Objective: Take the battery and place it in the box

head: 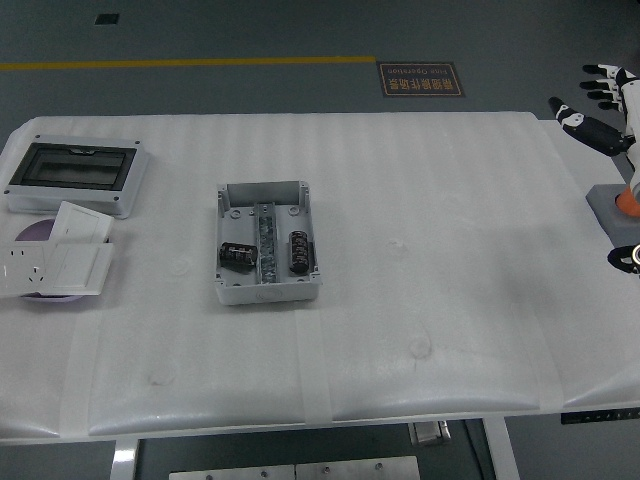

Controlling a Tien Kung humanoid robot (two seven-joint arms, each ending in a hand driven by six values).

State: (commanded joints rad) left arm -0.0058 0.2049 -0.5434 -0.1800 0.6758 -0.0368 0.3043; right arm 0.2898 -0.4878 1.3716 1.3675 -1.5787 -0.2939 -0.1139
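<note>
A grey open box (266, 206) sits left of the table's middle. Inside it lie two black batteries: one battery (236, 253) in the left compartment, another battery (299, 251) in the right one. My right hand (595, 97) is at the picture's far right edge, beyond the table's far right corner, with its fingers spread and nothing in them. It is far from the box. The left arm is out of sight.
A grey enclosure with a dark window (75, 174) lies at the far left. In front of it are white socket plates (55, 265) over a purple disc (34, 233). A grey stand with an orange part (618, 205) is at the right edge.
</note>
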